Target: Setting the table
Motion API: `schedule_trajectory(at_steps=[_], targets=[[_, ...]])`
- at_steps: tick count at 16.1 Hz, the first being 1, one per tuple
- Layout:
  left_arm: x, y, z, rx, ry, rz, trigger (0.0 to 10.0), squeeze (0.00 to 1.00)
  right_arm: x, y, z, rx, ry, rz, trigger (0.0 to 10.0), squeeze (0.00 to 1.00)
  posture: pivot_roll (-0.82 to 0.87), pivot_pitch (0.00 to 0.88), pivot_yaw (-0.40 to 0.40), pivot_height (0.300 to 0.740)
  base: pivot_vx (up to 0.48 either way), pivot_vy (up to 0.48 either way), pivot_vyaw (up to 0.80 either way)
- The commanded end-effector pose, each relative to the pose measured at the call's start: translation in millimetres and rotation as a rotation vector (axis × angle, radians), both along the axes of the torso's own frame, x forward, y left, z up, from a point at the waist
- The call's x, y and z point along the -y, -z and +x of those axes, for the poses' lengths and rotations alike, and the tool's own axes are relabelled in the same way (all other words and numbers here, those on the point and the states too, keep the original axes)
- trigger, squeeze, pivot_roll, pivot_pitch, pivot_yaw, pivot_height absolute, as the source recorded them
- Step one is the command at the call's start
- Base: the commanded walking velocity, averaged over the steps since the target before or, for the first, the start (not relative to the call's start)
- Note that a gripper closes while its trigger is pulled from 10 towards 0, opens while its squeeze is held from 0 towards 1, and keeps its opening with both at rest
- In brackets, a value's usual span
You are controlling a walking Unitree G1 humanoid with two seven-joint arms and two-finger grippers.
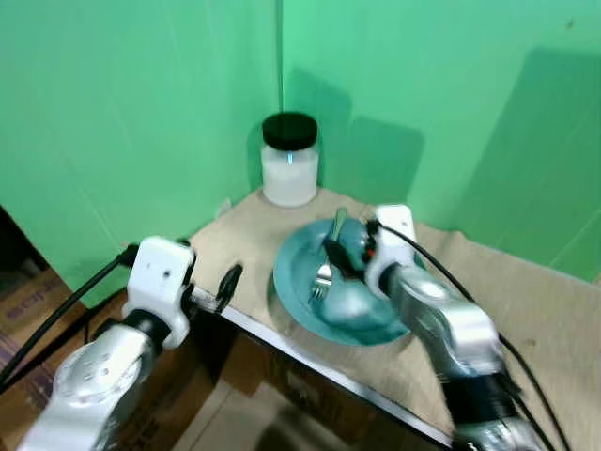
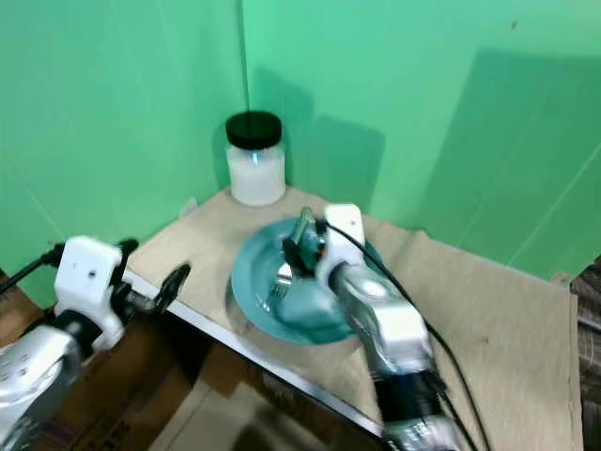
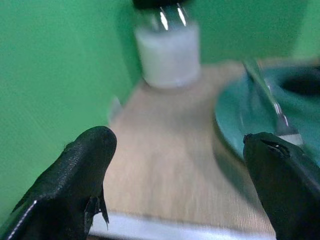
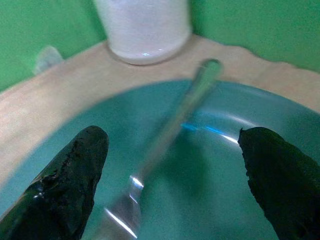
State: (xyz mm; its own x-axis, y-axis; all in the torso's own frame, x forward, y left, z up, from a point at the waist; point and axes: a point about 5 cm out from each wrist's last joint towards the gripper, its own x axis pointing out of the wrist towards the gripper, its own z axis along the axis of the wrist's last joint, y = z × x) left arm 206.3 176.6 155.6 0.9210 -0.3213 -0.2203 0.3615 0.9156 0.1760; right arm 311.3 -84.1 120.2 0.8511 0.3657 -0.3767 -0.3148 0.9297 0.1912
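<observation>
Hovering over the teal plate (image 1: 291,282), right gripper (image 4: 170,170) was spread wide w/ fork (image 4: 175,135) lying loose between fingers; left gripper (image 3: 175,175) also open, jar (image 1: 289,160) ahead.

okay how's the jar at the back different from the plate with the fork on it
The jar stands upright and tall at the table's back corner; the plate lies low and wide nearer the front edge. The jar is whitish with a black lid; the plate is teal and open. The plate has a fork lying on it, with the right gripper hovering over it, jaws open; the jar has no gripper near it. Both rest on the tan cloth.
</observation>
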Motion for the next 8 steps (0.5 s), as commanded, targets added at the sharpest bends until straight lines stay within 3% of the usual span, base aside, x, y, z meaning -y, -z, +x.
schedule_trajectory(at_steps=[1, 4, 5, 6, 8], targets=[[0.8, -2, -6.2, -0.002, 0.082, 0.017, 10.0, 0.00, -5.9, -3, 4.4, -0.009, 0.001, -0.005, 10.0, 1.00, 0.03, 0.000, 0.001, 0.740, 0.000, 0.000, 0.00], [-5.7, -1, -12.4, -0.051, 0.148, 0.021, 10.0, 0.00, -16.5, -5, 16.5, -0.010, 0.010, -0.042, 10.0, 1.00, 0.03, 0.000, -0.003, 0.740, 0.000, 0.000, 0.00], [-6.1, -1, -13.4, -0.058, 0.163, 0.024, 10.0, 0.00, -17.4, -5, 19.3, -0.012, 0.015, -0.045, 10.0, 0.62, 0.04, 0.000, -0.006, 0.740, 0.000, 0.000, 0.00], [-7.0, -1, -15.2, -0.069, 0.189, 0.031, 10.0, 0.00, -18.1, -5, 25.2, -0.025, 0.039, -0.069, 10.0, 0.00, 0.04, 0.000, -0.010, 0.740, 0.000, 0.000, 0.00], [-8.4, -3, -17.0, -0.073, 0.210, 0.035, 10.0, 0.00, -20.6, -3, 30.9, -0.046, 0.051, -0.115, 10.0, 0.00, 0.05, 0.000, -0.016, 0.740, 0.000, 0.000, 0.00]])
